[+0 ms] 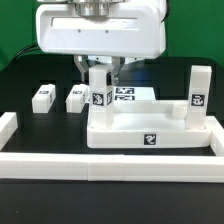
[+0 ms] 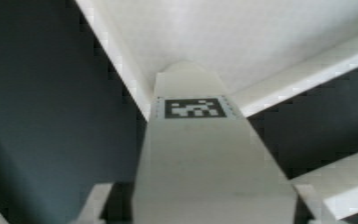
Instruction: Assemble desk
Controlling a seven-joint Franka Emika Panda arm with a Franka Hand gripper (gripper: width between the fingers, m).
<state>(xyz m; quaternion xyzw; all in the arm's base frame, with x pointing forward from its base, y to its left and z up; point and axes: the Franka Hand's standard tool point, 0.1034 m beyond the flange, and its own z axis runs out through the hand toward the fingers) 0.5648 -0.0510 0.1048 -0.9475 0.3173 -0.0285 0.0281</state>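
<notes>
The white tray-like tabletop (image 1: 150, 130) lies upside down near the front rail, with a tag on its front wall. One leg (image 1: 198, 88) stands upright at its corner on the exterior view's right. My gripper (image 1: 99, 70) is shut on a second white tagged leg (image 1: 99, 93) and holds it upright at the tabletop's corner on the exterior view's left. In the wrist view this leg (image 2: 202, 160) fills the middle between my two fingers (image 2: 96, 205), the tag on its side seen at a slant near its lower end, with the tabletop (image 2: 247, 40) beyond it. Whether the leg's end sits in the socket is hidden.
Two loose legs (image 1: 42, 96) (image 1: 76, 96) lie on the black table at the exterior view's left. The marker board (image 1: 128, 95) lies behind the tabletop. A long white border rail (image 1: 110, 165) runs along the front, and another (image 1: 8, 125) runs along the left side.
</notes>
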